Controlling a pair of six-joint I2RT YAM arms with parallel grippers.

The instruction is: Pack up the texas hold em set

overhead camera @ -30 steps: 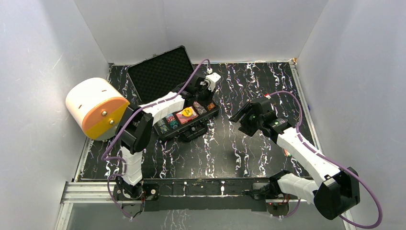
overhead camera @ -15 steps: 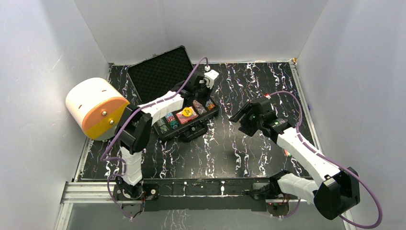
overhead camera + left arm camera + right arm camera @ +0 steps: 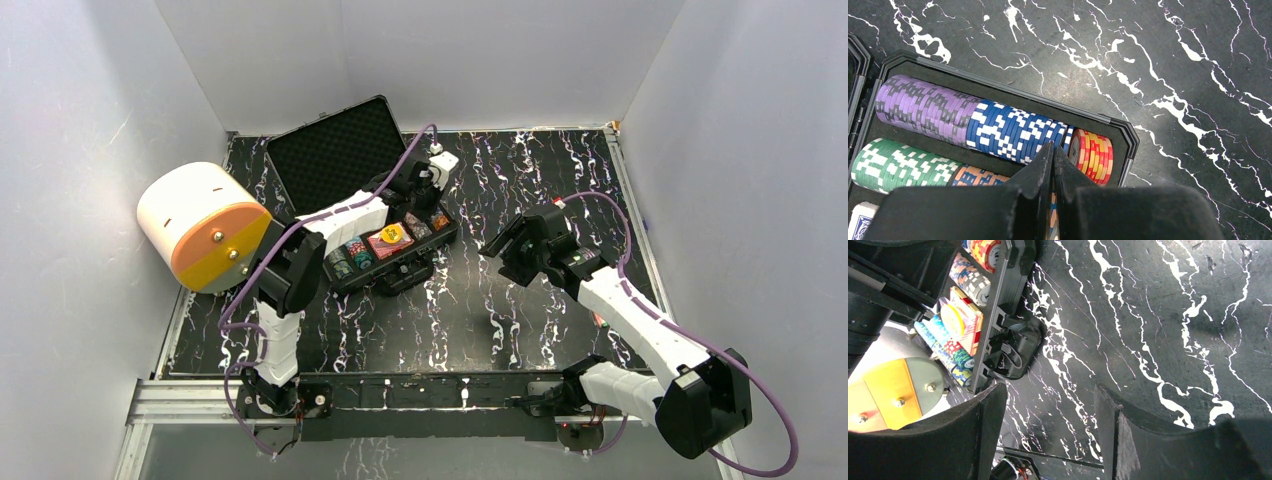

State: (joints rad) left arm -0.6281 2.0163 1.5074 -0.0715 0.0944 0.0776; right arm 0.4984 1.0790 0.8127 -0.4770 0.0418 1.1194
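Black case (image 3: 335,155), lid raised, sits centre-left in the top view. Left gripper (image 3: 1053,150) pinched together, holding nothing, tips over blue chips (image 3: 1013,132). Right gripper (image 3: 1045,425) spread, holding nothing. Risk: tips dropping could tilt chips and block the lid.

PLACE: robot lab test cell | boxed in by plain white panel walls (image 3: 500,60) | black white-veined marble-pattern tabletop (image 3: 450,320) | silver aluminium frame rail (image 3: 190,400) up front

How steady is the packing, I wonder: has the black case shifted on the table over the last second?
No. The black case sits at the same spot beside the white-and-orange cylinder.
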